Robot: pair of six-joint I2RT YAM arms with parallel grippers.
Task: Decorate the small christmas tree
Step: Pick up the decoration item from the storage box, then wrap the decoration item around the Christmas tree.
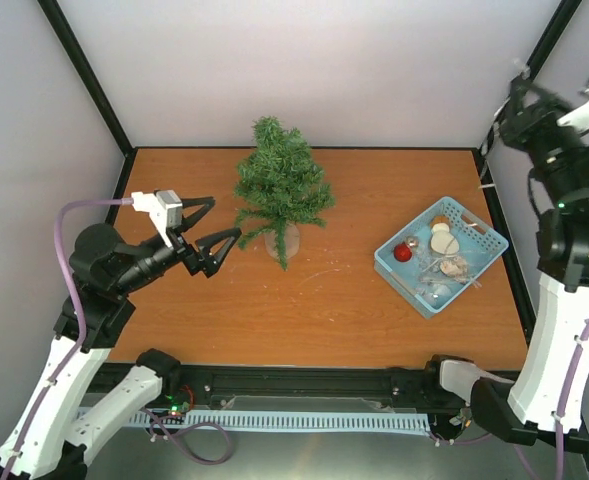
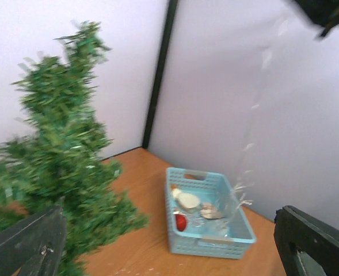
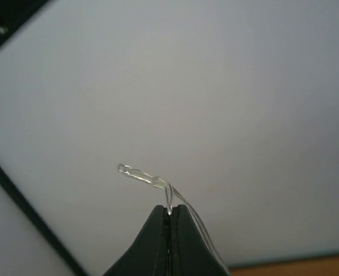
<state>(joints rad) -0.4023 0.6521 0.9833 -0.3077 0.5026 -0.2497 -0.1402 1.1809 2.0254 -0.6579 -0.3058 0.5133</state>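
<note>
The small christmas tree [image 1: 282, 185] stands upright at the back middle of the table; it fills the left of the left wrist view [image 2: 60, 167]. My left gripper [image 1: 224, 217] is open and empty, just left of the tree's lower branches. My right gripper [image 1: 522, 85] is raised high at the far right, shut on a clear light string [image 3: 143, 176] pinched at its fingertips [image 3: 170, 208]. The string [image 2: 252, 144] hangs down into the blue basket [image 2: 206, 244].
The blue basket [image 1: 404, 285] sits at the right of the table, holding a red bauble [image 1: 402, 252], pale ornaments and the rest of the clear string. White walls and black frame posts [image 1: 84, 75] enclose the table.
</note>
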